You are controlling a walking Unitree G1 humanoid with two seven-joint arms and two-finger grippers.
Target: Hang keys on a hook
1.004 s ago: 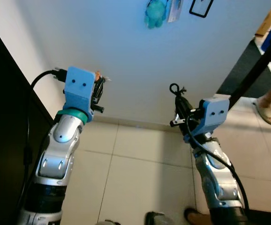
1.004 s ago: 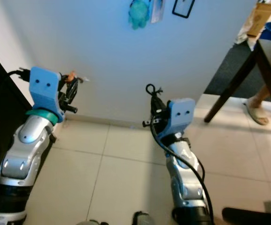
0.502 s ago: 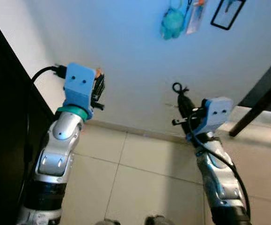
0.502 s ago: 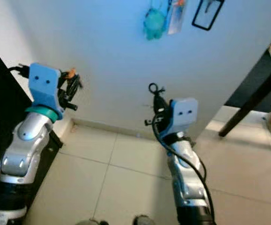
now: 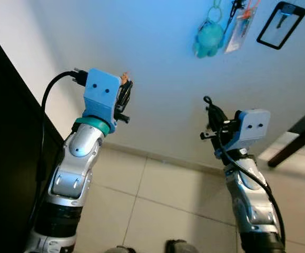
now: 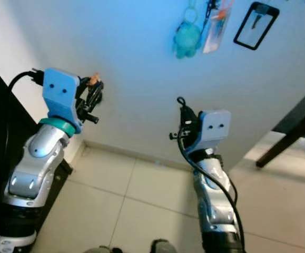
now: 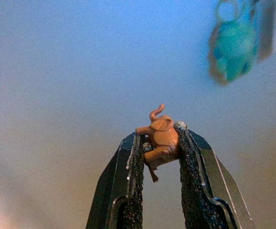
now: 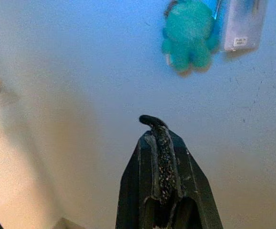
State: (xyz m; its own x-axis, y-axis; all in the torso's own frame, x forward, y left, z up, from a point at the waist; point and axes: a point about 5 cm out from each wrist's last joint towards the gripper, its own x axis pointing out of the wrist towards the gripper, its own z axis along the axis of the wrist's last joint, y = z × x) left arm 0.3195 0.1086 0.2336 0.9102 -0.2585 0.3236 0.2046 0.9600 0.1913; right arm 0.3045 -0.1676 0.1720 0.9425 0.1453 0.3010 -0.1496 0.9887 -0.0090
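Note:
My left gripper (image 5: 125,90) is raised in front of the white wall and is shut on the keys, whose small orange elephant charm (image 7: 160,139) sits between the black fingers (image 7: 191,157). High on the wall, up and to the right, hang a teal plush keychain (image 5: 208,42), a white tag on a lanyard (image 5: 236,30) and a black-framed key picture (image 5: 281,23). The hook that carries them lies at the top edge, mostly cut off. My right gripper (image 5: 211,108) is shut below the plush (image 8: 189,36), with a small black curl (image 8: 149,120) at its tip.
A dark cabinet (image 5: 5,137) stands close on my left. A dark table leg (image 5: 299,138) slants in at the right. Beige floor tiles (image 5: 157,200) run to the wall's skirting below both arms.
The camera has tilted up and turned, so the hanging things sit lower in view. Both arms have moved a little toward the wall. A person's sandalled foot at the right has left the view.

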